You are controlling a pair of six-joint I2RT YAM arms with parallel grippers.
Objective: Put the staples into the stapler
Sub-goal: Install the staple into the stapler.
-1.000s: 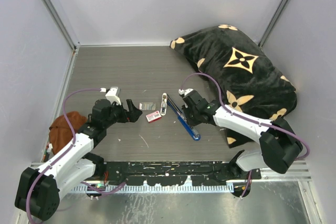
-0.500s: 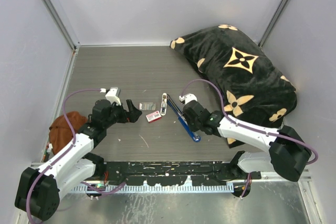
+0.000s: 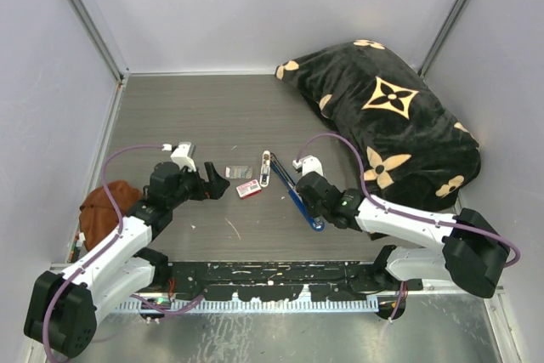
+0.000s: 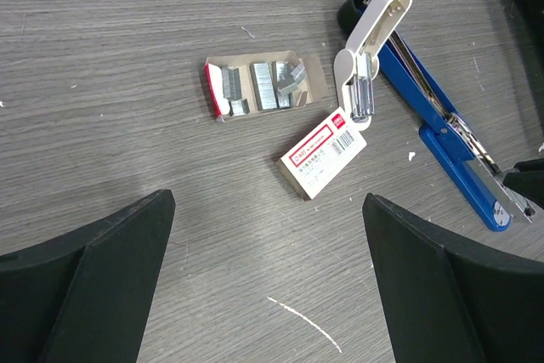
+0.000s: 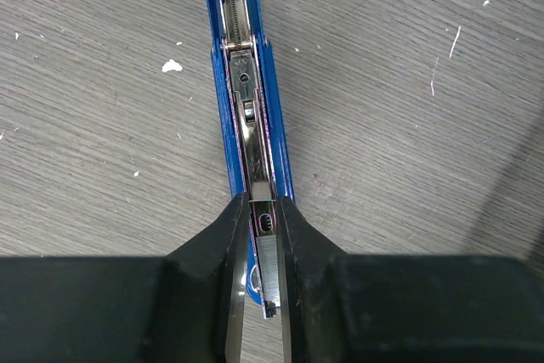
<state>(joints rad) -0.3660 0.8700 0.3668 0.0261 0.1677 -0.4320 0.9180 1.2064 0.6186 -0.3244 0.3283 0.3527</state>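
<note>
Pinching near end of stapler (image 5: 246,82): right hand (image 5: 259,206), fingers (image 5: 228,240) tight either side of silver channel (image 5: 255,159), blue body opened flat on surface (image 3: 187,116), running away toward far left. Left hand (image 4: 266,201) spread wide, gripping nothing, above bare surface. Just beyond it red-and-white box (image 4: 324,152), then staples (image 4: 265,87) in small open tray (image 4: 314,74), beside stapler's white piece (image 4: 374,31). Black patterned cushion (image 3: 382,108) far right
</note>
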